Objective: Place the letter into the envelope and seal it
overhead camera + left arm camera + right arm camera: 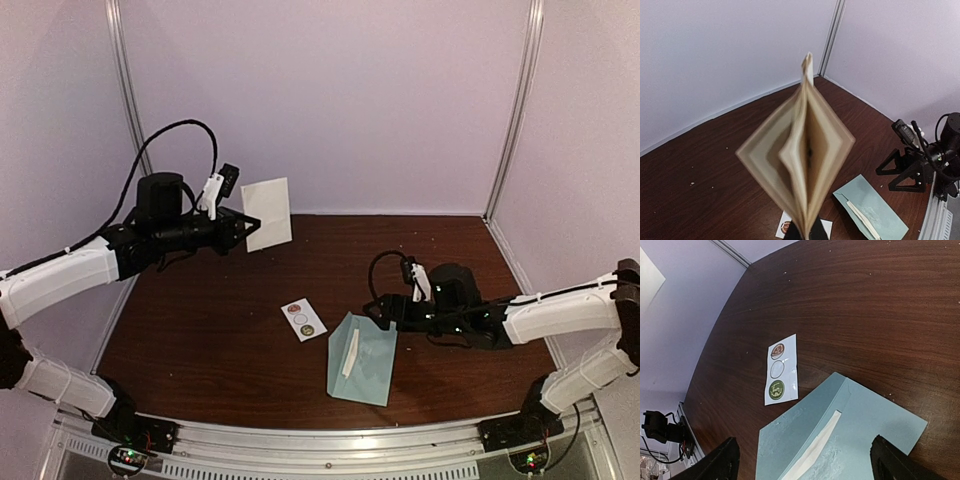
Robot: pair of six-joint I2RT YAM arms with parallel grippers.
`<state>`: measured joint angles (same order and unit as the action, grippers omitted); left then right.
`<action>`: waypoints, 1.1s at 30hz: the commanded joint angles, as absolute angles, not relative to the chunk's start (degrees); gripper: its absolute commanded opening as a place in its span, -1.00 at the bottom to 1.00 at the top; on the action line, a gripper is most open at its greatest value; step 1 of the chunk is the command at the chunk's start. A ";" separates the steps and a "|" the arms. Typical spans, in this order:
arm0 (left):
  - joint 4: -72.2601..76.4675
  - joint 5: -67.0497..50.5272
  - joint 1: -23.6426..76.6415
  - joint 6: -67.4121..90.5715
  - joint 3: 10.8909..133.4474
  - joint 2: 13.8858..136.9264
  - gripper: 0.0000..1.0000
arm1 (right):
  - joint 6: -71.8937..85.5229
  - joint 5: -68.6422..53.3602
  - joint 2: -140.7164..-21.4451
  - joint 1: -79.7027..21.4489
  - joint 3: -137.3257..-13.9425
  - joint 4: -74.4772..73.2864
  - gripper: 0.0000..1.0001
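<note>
- Pale teal-blue rectangular paper envelope is laid flat on dark brown wooden table, toward 6 o'clock of the tabletop in top view. A narrow white strip is seen lying along it.
- Right gripper is held at envelope's 12 o'clock edge. In its wrist view the black fingers are spread wide w/ envelope btwn & below them; contact can't be told.
- Small white sticker sheet w/ three round stickers is laid at envelope's 10 o'clock, just beside, not touching.
- White folded paper letter is held upright off the table at envelope's 11 o'clock, well apart, nr back wall.
- Left gripper is clamped on letter's 9 o'clock edge; folds are seen fanned apart in left wrist view.
</note>
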<state>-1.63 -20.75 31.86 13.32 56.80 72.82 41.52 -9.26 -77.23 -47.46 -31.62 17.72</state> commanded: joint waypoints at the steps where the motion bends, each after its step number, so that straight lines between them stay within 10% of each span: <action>1: -0.61 -21.83 31.73 12.13 57.13 73.16 -1.00 | 43.06 -12.59 -80.23 -46.06 -30.52 22.03 0.83; 33: -1.47 -22.59 31.73 11.31 57.75 74.62 -1.00 | 35.58 -21.93 -100.23 -41.37 -36.81 24.92 0.70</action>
